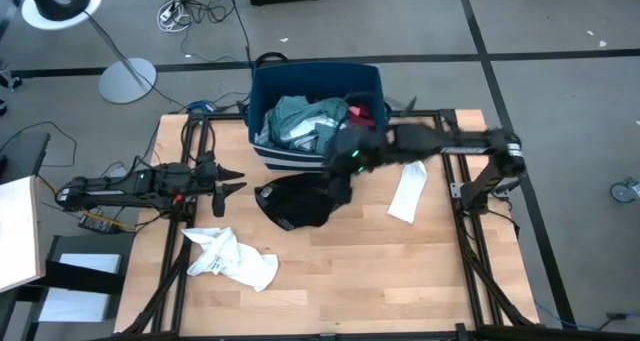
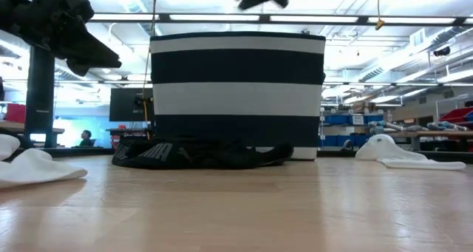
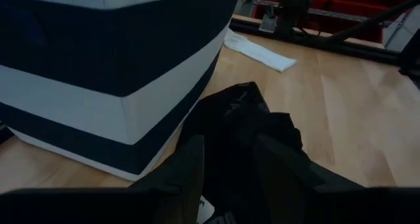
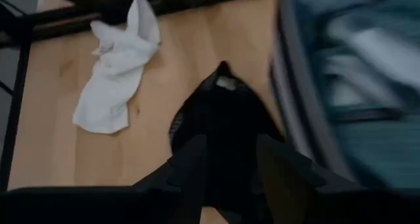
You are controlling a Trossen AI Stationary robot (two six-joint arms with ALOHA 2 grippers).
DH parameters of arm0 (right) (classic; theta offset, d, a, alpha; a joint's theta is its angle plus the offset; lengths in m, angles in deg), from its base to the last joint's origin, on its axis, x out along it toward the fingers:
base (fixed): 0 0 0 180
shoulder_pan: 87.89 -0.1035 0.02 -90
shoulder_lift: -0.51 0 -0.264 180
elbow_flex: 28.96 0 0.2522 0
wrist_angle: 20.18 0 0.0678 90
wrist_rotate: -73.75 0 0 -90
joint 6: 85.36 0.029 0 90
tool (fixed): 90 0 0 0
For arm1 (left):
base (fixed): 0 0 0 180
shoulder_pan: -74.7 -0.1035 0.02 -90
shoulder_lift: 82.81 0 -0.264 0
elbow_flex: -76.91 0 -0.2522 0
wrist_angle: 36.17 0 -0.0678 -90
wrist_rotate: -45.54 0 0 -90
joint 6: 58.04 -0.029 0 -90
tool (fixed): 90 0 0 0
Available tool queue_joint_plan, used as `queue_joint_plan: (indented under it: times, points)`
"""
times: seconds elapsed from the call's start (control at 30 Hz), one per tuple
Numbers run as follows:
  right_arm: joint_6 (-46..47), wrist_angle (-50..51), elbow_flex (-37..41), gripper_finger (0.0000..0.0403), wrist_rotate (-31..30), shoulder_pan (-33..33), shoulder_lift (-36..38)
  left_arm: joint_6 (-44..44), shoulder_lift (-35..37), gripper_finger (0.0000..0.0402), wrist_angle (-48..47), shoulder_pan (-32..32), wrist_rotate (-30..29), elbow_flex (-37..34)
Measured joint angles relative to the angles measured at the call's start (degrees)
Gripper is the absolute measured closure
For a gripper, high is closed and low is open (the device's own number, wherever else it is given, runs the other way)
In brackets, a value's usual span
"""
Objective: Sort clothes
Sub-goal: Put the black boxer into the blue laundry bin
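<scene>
High view: right gripper (image 1: 345,161) hovers over black garment (image 1: 295,203) beside bin (image 1: 268,86).

Navy fabric bin banded with white stripes (image 2: 236,89); teal striped garment (image 1: 300,121) and red sock (image 1: 357,111) inside. Black garment (image 1: 295,201) with white lettering. White crumpled garment (image 1: 232,258); white flat cloth (image 1: 408,192). Light tan wooden tabletop (image 1: 350,271).

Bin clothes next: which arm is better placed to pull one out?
Right. Its pincer hovers at the bin's front edge, beside the teal striped garment inside. The left pincer waits open at the table's left side, away from the bin.
</scene>
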Motion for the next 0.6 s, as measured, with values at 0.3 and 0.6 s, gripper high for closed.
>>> queue_joint_plan:
  times: [0.3,0.6]
  points:
    - [-0.6,-11.8,4.2,0.0272,-0.1,-2.7,-15.5,0.0,0.0,0.0259,-0.4,0.0,0.0,0.0]
    - [-0.8,-15.6,4.2,0.0278,-4.3,-2.8,-30.8,0.2,0.0,0.0259,-0.8,0.0,0.5,0.0]
